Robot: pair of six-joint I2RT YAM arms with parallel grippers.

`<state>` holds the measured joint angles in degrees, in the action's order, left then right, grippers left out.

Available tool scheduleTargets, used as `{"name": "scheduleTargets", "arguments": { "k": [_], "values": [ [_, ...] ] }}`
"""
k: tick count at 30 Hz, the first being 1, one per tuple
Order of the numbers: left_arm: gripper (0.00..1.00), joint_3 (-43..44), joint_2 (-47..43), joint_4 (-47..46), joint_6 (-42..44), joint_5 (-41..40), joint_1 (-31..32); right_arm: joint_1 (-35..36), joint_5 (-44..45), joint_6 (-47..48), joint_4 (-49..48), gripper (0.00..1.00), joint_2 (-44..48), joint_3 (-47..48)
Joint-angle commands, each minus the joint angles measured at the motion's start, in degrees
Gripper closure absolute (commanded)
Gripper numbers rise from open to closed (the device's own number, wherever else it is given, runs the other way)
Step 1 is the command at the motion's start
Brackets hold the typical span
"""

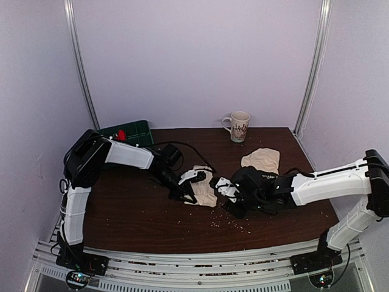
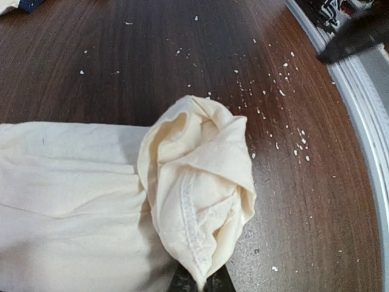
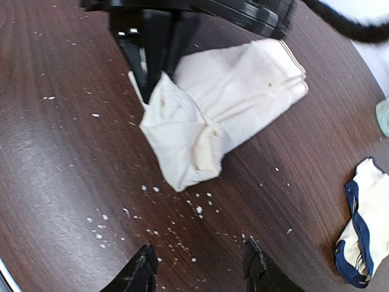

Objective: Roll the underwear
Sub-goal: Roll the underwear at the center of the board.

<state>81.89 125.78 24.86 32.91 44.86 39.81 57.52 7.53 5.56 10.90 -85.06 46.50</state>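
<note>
Underwear in left hand, mug upright, red item in green tray

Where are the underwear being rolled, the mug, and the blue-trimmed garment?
underwear (image 3: 243,85), right wrist view, on the flat folded part.
mug (image 1: 240,128), top view, on its patterned side.
blue-trimmed garment (image 3: 374,207), right wrist view, on the cream middle.

- The overhead camera looks down from high behind the arms over the whole dark brown wooden table.
- Both wrist cameras hang low and close, facing the same folded cream cotton underwear from opposite sides.
</note>
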Motion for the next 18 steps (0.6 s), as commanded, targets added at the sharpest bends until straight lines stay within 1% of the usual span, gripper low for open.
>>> {"name": "scheduleTargets", "arguments": {
  "k": [1,6,10,14,18],
  "values": [
    [1.0,4.35,6.81,12.14,-3.49,2.96,-2.46,5.78,7.75,6.5,-4.87,0.49,-0.98,-0.64],
    [1.0,7.18,10.42,13.51,-5.64,2.97,-2.7,11.22,15.53,12.14,-8.42,0.5,-5.39,0.76],
    [1.0,8.07,11.24,14.42,-5.95,2.97,-2.73,14.03,20.92,17.31,-11.7,0.48,-9.74,2.21],
    [1.0,8.19,11.31,14.42,-6.02,2.84,-2.81,14.36,24.16,20.97,-14.64,0.47,-13.96,3.05],
    [1.0,8.29,11.51,14.59,-5.86,2.53,-2.75,14.79,23.69,25.27,-18.99,0.45,-15.77,2.05]
  ]
}}
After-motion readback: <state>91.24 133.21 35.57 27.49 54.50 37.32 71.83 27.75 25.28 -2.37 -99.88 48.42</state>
